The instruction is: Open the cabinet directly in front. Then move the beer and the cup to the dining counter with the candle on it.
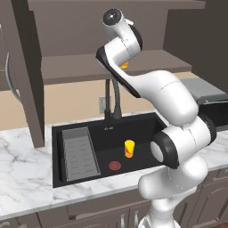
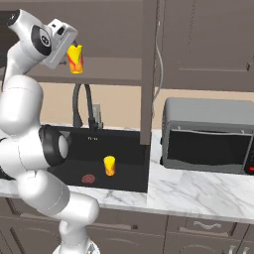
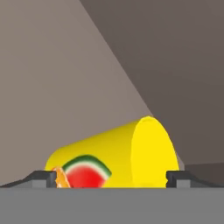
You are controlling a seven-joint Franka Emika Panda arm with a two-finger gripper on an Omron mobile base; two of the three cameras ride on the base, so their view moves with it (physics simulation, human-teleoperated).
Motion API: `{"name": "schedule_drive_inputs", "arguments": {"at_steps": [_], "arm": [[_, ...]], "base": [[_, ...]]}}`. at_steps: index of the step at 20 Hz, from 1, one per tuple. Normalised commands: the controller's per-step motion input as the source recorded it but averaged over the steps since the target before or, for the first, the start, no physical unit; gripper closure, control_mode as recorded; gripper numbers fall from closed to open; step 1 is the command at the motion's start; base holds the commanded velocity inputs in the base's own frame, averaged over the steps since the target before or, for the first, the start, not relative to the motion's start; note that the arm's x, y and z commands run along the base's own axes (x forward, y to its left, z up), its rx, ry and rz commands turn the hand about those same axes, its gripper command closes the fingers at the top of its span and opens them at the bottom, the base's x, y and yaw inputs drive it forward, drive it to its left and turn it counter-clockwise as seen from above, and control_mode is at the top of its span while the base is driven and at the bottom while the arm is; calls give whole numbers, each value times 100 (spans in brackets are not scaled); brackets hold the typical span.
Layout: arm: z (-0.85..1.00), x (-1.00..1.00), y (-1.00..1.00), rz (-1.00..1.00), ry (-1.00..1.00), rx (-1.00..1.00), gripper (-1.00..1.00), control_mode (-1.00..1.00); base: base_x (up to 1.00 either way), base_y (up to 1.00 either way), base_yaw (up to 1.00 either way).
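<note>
The cabinet [image 1: 80, 67] stands open, its door [image 1: 26, 75] swung out edge-on at the left. A yellow cup [image 2: 75, 58] with a red watermelon print stands on the cabinet's lower shelf; the arm hides most of the cup [image 1: 124, 65] in the left base view. My gripper [image 2: 68, 53] reaches into the cabinet right at the cup, open. In the hand view the cup [image 3: 131, 153] looks sideways, close in front of the gripper [image 3: 111, 177], spanning the gap between the two fingertips [image 3: 175, 177]. The beer, the dining counter and the candle are out of view.
Below lies a marble counter [image 1: 22, 178] with a black sink [image 1: 67, 129] and a dark faucet [image 1: 116, 100]. A second yellow cup [image 1: 129, 148] stands in the basin beside a red drain [image 1: 115, 165]. A grey microwave [image 2: 208, 136] sits to the right. The open door's edge [image 2: 149, 69] hangs over the counter.
</note>
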Motion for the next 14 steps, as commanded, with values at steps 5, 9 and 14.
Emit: {"name": "schedule_drive_inputs", "arguments": {"at_steps": [5,9,14], "arm": [[-7,4,-1,0,0,0,-100,-100],[-8,3,0,0,1,0,-100,-100],[-11,1,0,0,2,0,-100,-100]], "base": [[0,0,0],[0,0,0],[0,0,0]]}}
